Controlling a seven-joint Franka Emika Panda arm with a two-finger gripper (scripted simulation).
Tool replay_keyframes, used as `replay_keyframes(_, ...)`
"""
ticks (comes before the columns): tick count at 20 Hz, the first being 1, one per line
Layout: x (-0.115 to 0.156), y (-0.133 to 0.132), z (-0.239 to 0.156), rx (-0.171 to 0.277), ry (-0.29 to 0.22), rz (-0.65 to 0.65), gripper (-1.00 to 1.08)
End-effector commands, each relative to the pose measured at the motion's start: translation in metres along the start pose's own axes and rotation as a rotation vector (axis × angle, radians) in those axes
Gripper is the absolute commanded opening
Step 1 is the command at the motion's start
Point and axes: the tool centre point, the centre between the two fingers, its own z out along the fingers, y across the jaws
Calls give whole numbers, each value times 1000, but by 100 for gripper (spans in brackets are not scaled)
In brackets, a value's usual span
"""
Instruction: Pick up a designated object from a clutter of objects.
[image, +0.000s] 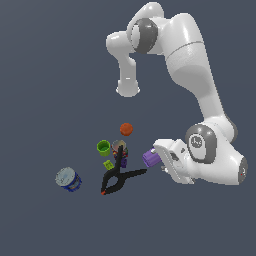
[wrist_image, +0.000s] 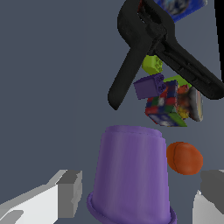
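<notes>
Light-purple cup (wrist_image: 131, 175), short tapered cylinder with flared rim; fingers (wrist_image: 65, 192) apart on either side of it

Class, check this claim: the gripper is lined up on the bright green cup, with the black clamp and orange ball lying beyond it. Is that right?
Not quite. The wrist view shows the gripper lined up on the light-purple cup, not the green cup. The black clamp and orange ball do lie beyond it.
</notes>
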Motion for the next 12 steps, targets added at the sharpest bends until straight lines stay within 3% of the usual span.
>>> replay_keyframes(1, 0, 0, 0, 0, 0, 1, 108)
replay_keyframes(12, 0, 0, 24, -1, 0, 3, 108)
